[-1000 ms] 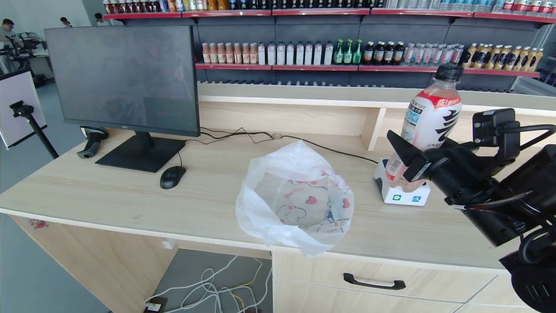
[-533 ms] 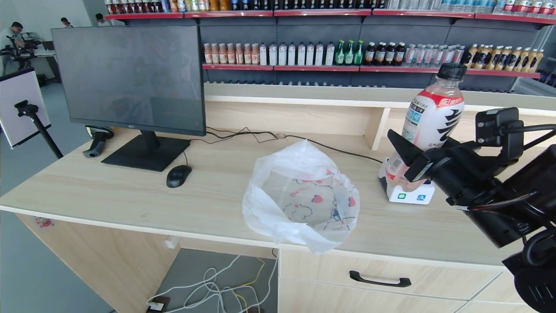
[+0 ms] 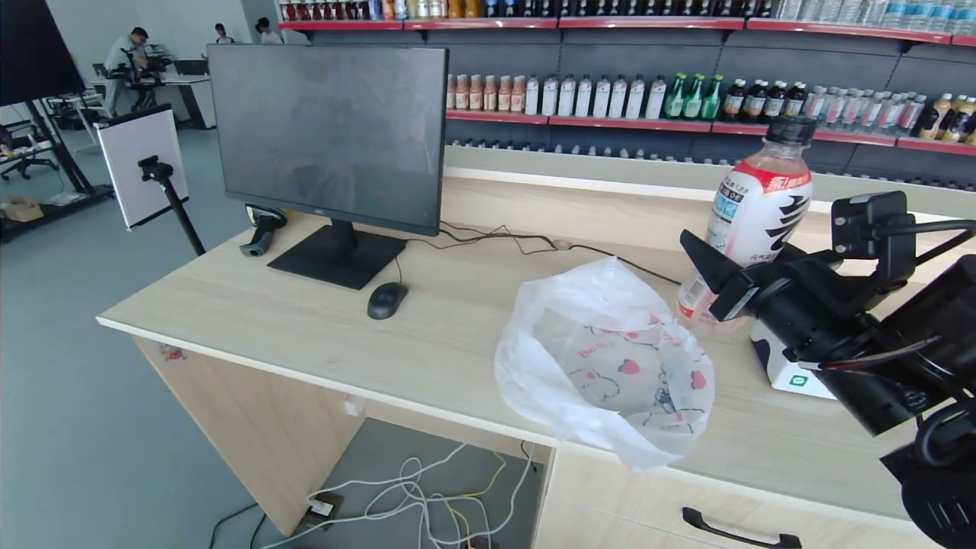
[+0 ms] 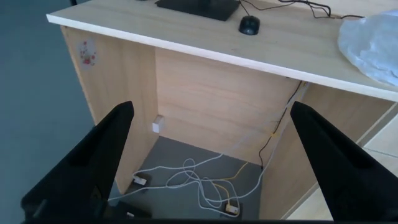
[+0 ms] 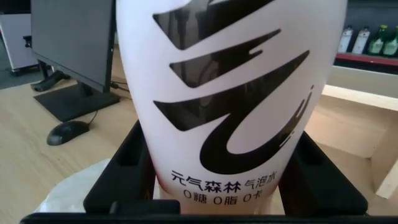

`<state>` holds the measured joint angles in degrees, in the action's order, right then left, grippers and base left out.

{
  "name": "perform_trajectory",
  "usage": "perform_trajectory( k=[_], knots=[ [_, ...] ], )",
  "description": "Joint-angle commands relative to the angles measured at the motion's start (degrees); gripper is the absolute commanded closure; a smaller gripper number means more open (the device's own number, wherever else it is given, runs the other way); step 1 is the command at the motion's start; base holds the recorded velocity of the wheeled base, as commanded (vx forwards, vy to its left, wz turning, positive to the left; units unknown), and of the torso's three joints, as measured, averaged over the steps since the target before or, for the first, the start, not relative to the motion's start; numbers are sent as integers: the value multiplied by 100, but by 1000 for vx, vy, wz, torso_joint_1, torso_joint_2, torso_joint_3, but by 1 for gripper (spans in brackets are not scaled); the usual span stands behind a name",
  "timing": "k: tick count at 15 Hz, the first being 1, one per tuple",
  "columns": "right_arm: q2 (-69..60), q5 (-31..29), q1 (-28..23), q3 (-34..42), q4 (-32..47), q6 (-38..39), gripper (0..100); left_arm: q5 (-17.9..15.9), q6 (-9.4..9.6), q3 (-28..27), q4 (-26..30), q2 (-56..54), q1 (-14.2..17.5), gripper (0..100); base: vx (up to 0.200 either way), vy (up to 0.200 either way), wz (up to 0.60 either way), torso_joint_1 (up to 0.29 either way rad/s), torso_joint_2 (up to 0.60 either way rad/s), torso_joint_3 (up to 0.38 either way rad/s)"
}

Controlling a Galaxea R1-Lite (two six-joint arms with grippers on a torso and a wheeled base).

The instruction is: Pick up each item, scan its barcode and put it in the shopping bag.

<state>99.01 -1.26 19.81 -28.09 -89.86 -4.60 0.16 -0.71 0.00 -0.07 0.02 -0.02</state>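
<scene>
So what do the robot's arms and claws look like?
Mostly black. The left gripper has two broad fingers that taper like wedges. The right gripper has the same pointed fingers, one with a pale strip. Its arm is chunky, with a boxy camera on a curved bracket and thin red and white wires.

Bottle [image 3: 755, 221] label with a large black brush-stroke mark, small dark readable characters beneath, white characters on its red band, bag [image 3: 610, 366] with faint red lettering, white box [image 3: 789, 374] with a green square icon, the rest too small to read.
</scene>
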Motion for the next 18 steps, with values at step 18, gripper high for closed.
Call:
perform_trajectory(
  k=[18],
  knots=[
    [1779, 3, -56, -804, -14, 73, 100, 2, -17, 0, -1, -2, 2, 0, 0, 0, 33, 8, -18, -8]
  ],
)
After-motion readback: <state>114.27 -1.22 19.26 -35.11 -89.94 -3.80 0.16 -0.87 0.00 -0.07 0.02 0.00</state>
